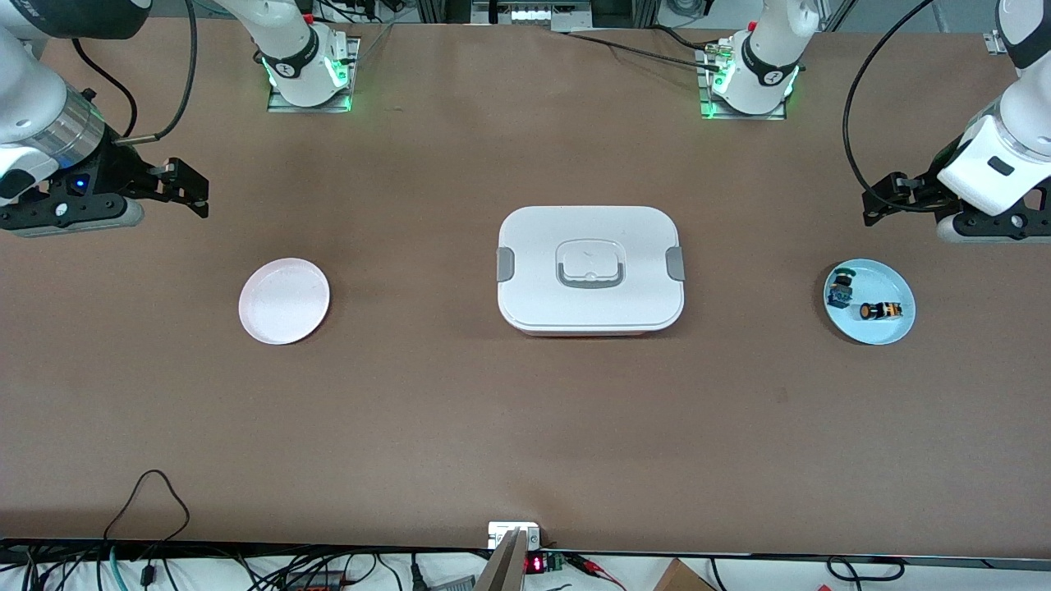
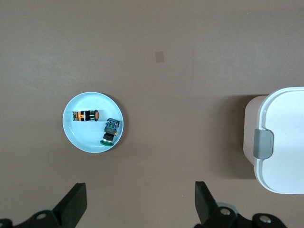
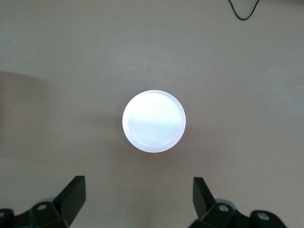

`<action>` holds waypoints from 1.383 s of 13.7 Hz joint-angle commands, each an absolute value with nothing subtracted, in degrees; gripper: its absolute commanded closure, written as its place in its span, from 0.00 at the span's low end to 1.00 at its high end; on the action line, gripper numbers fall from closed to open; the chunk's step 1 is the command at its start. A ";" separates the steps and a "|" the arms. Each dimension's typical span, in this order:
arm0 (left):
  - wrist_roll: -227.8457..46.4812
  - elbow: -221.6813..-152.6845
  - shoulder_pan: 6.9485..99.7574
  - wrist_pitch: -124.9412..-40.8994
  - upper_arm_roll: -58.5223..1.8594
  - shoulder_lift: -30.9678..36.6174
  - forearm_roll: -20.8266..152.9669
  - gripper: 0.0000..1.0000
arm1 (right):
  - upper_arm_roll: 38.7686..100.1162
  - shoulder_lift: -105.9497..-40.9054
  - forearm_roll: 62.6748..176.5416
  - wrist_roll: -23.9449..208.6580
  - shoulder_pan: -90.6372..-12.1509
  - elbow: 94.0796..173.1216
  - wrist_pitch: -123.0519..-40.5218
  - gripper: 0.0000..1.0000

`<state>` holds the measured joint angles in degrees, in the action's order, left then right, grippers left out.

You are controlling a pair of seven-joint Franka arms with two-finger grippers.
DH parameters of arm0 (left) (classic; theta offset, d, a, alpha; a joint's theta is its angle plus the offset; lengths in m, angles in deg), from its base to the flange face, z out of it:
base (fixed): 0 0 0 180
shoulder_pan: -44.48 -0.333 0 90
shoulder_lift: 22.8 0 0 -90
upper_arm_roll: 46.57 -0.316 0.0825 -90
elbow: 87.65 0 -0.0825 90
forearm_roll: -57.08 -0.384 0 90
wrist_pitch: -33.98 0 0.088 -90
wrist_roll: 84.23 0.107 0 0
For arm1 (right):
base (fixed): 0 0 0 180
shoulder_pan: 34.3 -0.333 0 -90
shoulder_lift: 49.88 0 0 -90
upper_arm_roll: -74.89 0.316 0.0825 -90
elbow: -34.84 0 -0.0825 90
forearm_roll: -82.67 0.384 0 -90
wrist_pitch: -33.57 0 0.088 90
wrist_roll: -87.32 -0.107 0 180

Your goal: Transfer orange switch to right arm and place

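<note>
The orange switch lies on its side on a light blue plate toward the left arm's end of the table. It also shows in the left wrist view on that plate. My left gripper is open and empty, up in the air over bare table beside the blue plate, apart from the switch; it also shows in the left wrist view. My right gripper is open and empty over bare table beside a pink plate; it also shows in the right wrist view.
A small blue-and-green switch lies on the blue plate beside the orange one. A white lunch box with grey clips stands shut at the table's middle. The pink plate holds nothing. Cables lie along the table's front edge.
</note>
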<state>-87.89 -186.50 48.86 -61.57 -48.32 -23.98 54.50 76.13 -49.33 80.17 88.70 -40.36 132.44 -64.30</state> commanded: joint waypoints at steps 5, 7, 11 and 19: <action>-87.84 -185.03 48.87 -58.66 -48.85 -23.41 54.97 0.00 | 76.21 -49.26 80.83 88.47 -40.45 132.05 -64.16 0.00; -87.66 -185.03 48.87 -58.57 -48.94 -22.80 54.97 0.00 | 76.21 -49.26 80.83 88.47 -40.45 132.05 -64.16 0.00; -87.84 -184.77 48.96 -58.57 -48.68 -22.10 55.06 0.00 | 76.21 -49.26 80.83 88.47 -40.36 132.05 -64.16 0.00; -87.05 -184.06 48.79 -57.51 -49.03 -19.72 54.97 0.00 | 76.21 -49.26 81.36 88.47 -40.27 132.05 -64.25 0.00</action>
